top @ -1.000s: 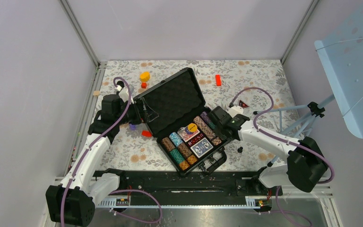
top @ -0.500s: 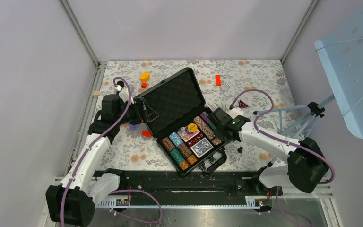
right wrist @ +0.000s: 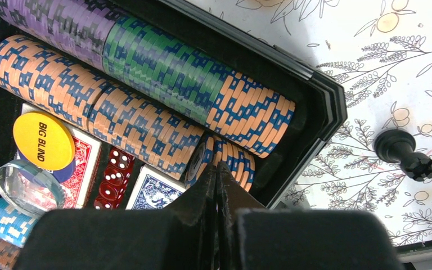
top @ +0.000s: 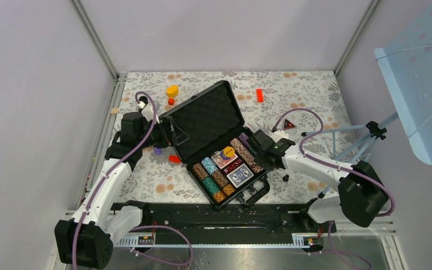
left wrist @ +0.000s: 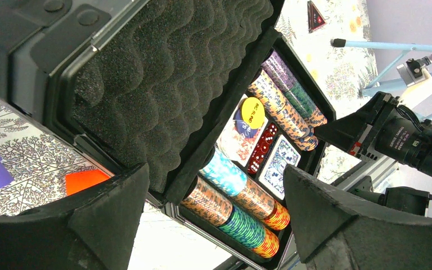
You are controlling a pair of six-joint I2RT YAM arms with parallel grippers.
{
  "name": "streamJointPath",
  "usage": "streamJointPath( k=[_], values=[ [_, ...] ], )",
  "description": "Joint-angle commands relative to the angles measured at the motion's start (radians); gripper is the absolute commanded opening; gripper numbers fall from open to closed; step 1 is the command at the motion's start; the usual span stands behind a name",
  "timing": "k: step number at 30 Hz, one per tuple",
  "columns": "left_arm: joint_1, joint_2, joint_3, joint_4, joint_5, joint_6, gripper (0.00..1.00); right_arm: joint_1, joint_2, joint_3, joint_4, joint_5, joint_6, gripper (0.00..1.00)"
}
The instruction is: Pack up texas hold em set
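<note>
The black case lies open in the middle of the table, its foam-lined lid (top: 205,121) toward the far left. The tray holds rows of striped poker chips (top: 219,183), a blue card deck (right wrist: 157,194), a red deck (right wrist: 84,163), red dice (right wrist: 115,171) and a yellow "big blind" button (right wrist: 43,140). My left gripper (top: 171,136) stands open at the lid's left edge, and in its own view the left gripper (left wrist: 215,174) has nothing between its fingers. My right gripper (right wrist: 216,167) is shut, its tips at a tilted orange-and-blue chip (right wrist: 199,163) in the tray's right end.
Loose blocks lie around: a red block (top: 259,94) and a yellow block (top: 172,90) at the far side, a red block (top: 174,158) and a purple piece (top: 157,150) left of the case. A small black piece (right wrist: 405,152) sits right of the tray. An ironing board stands at the right.
The right gripper has edged slightly left and nearer over the tray's right end. The left arm and the case have not moved.
</note>
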Motion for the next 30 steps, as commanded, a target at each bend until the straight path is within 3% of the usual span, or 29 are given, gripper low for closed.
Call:
streamJointPath(
  k=[1,17,30],
  values=[
    [0.007,0.007,0.007,0.030,-0.019,0.014,0.89,0.000,0.019,0.013,0.019,-0.016,0.008,0.02],
    [0.007,0.005,0.005,0.030,-0.021,0.015,0.89,-0.004,-0.068,-0.002,-0.010,0.019,0.014,0.02],
    [0.007,0.005,0.007,0.029,-0.021,0.017,0.89,-0.019,-0.034,-0.001,-0.001,0.003,0.011,0.06]
  ],
)
